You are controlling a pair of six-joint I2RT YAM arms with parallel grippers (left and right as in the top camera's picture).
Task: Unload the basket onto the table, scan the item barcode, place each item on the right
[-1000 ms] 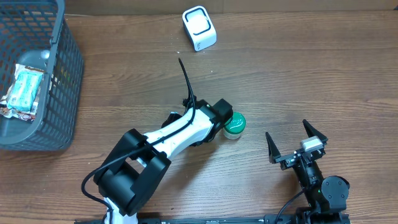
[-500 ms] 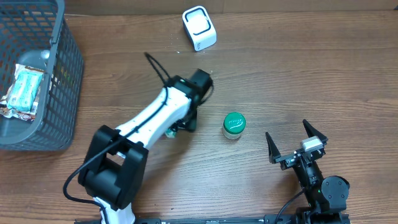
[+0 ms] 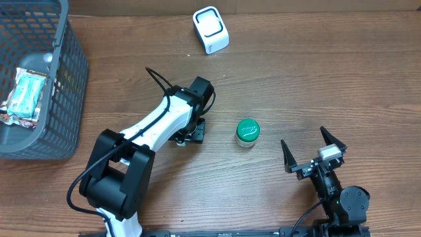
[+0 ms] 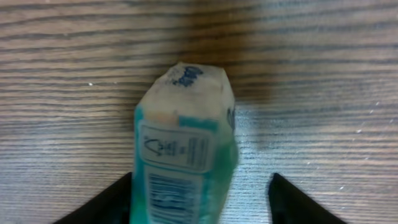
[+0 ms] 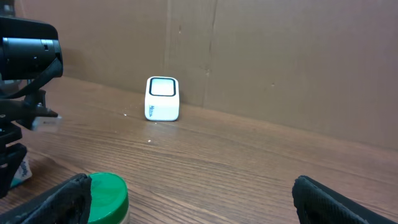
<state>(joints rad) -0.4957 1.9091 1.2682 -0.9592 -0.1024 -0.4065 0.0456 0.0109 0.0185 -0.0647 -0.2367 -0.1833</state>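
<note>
1. Basket (image 3: 69, 99) at the left edge of the table (image 3: 316, 79) holds a teal pouch (image 3: 26, 95), which lies on something pale grey I can't make out.
2. My left jaws stand apart around the barcoded packet (image 4: 183, 143). One finger is touching it and there's a clear gap to the other, so no grip.
3. That packet sits on the table with its barcode (image 4: 165, 193) facing my wrist camera, left of the green-lidded jar (image 3: 248, 131) and well apart from the white scanner (image 3: 210, 29).
4. My right jaws are wide open with nothing in them.
</note>
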